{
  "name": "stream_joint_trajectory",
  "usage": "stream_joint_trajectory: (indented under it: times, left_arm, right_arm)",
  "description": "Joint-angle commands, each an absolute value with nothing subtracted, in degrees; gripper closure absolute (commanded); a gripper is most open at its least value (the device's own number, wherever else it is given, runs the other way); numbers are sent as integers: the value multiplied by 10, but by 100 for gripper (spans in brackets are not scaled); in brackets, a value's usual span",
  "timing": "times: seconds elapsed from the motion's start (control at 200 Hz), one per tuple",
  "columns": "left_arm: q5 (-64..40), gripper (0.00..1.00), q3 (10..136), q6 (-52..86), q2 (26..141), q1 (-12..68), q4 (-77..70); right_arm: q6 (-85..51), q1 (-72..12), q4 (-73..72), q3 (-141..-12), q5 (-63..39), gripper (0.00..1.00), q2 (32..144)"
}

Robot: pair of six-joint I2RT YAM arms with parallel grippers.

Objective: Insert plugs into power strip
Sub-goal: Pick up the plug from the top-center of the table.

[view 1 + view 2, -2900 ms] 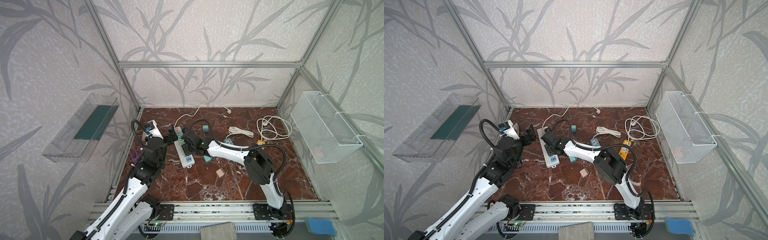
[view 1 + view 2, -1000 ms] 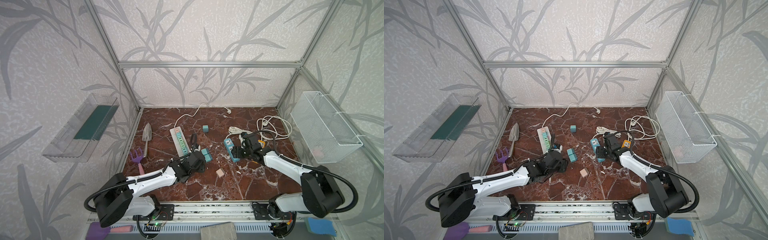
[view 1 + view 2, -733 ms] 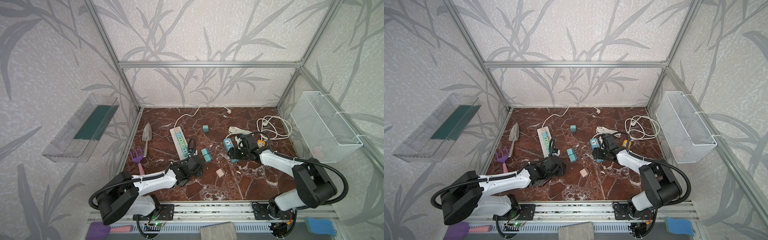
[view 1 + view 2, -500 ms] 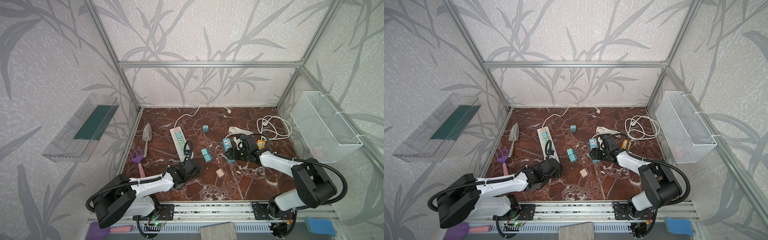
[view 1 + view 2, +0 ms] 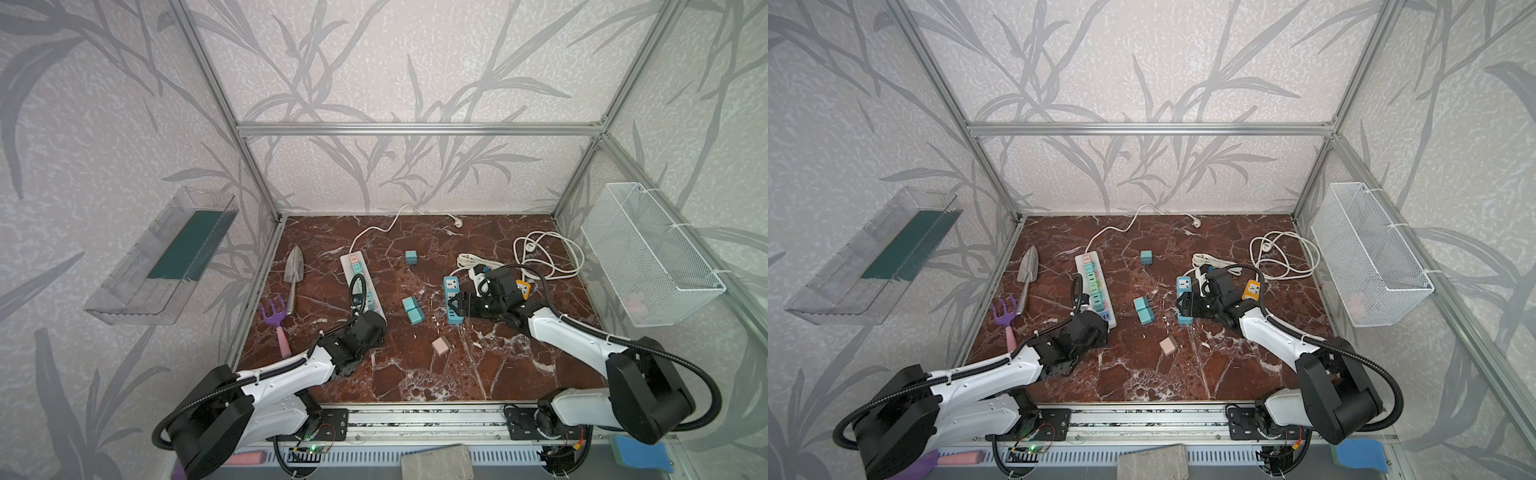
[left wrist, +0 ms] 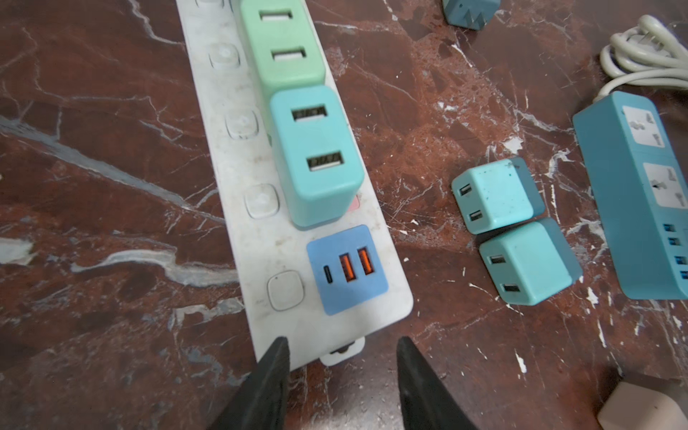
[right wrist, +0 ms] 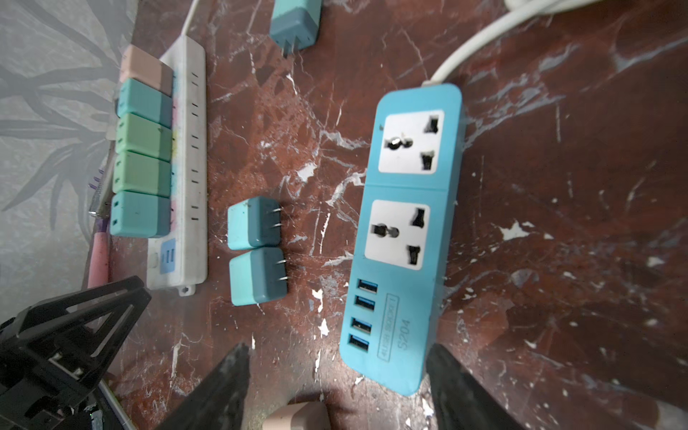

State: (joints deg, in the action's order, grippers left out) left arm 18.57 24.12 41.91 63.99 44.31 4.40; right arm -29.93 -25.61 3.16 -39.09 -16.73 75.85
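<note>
Pair of teal plugs [image 5: 412, 309] loose on worktop [image 5: 415, 374], between white power strip [image 6: 298, 335] carrying five seated plugs [image 7: 141, 160] and blue power strip [image 7: 405, 231], both sockets empty. Prongs level, pointing at blue strip. Right claw [image 7: 338, 348] spread wide, empty, straddling blue strip's near end; pair just beside it, toward left arm. Left claw [image 6: 342, 340] narrowly parted, empty, at white strip's end, about as near

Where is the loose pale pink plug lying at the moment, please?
In both top views the pale pink plug lies alone mid-table, nearer the robot than the pair of teal plugs, between the white power strip and the blue power strip.
</note>
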Motion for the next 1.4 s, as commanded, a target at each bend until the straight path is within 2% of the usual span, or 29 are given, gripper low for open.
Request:
stream_joint_trajectory:
  times: [0.0,0.075,0.215,0.345,0.465,0.595,0.715,0.77,0.87,0.975,1.225,1.395]
  left_arm:
    - [198,52,264,390,620,443,101]
    - [244,53,265,397,604,439,136]
    - [190,55,262,380,555,440,132]
    - [186,58,293,392,552,472,155]
    - [138,58,326,428,595,492,147]
    - [113,56,379,407,665,525,144]
    - [131,51,422,374,710,541,179]
    - [174,48,422,395,710,541,181]
    - [202,41,434,374,713,516,160]
    - [187,39,512,381,765,460,187]
    - [121,38,731,280,952,354,213]
    - [107,36,891,245,1094,329,273]
  right_arm:
    - [-287,-257,72,-402,-154,25,736]
    - [-286,-258,78,-401,-155,25,723]
    - [-280,-257,104,-402,-149,25,693]
    - [-281,-257,123,-388,-131,26,663]
    - [-275,-257,142,-370,-113,27,644]
    - [-266,-257,175,-367,-70,28,630]
    - [-266,-258,179,-357,-48,28,606]
    - [-264,-257,177,-351,-51,28,597]
    - [-263,-257,171,-350,-57,30,598]
    - [-264,-258,158,-356,-65,30,605]
    - [-255,-258,138,-366,-59,30,616]
    - [-249,-257,124,-365,-65,26,622]
